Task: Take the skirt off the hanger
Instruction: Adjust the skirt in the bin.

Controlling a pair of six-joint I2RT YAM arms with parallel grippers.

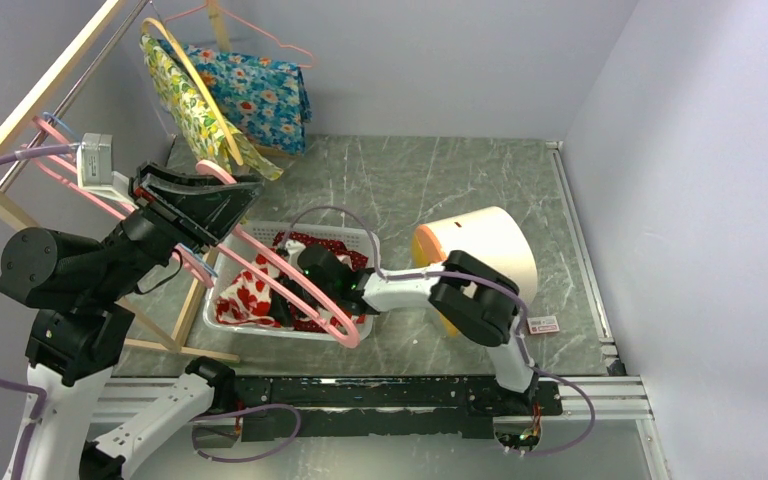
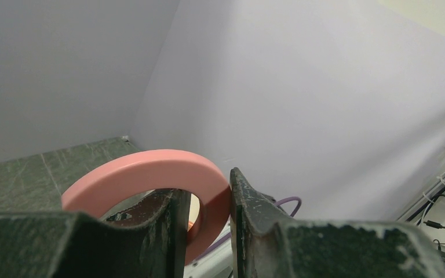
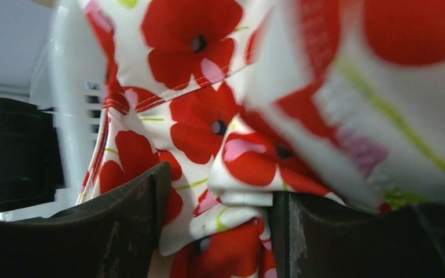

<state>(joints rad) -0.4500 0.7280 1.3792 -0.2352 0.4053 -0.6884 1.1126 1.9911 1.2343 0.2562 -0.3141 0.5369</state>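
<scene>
1. Lying in the white basket [image 1: 358, 232] is the skirt [image 1: 245, 295], white with red flowers, heaped at the left end with darker red cloth behind it.
2. The right gripper [image 1: 288, 300] reaches into the basket. In its wrist view a bunched fold of the skirt [image 3: 208, 116] fills the gap between its fingers [image 3: 121, 231], but the jaws do not pinch it yet.
3. The left gripper [image 1: 245, 195] is raised above the basket's left end, its jaws pressed onto the hook of the pink hanger [image 1: 300, 290]. The hanger slants down across the basket and over its near rim.
4. The basket's left side sits just beside the foot of the wooden rack [image 1: 50, 90], which carries more pink hangers and two flowered garments.
5. A cream tub [image 1: 490, 245] lies on its side near the basket's right end.
6. The table [image 1: 410, 180] is bare behind the basket, up to the back wall.
</scene>
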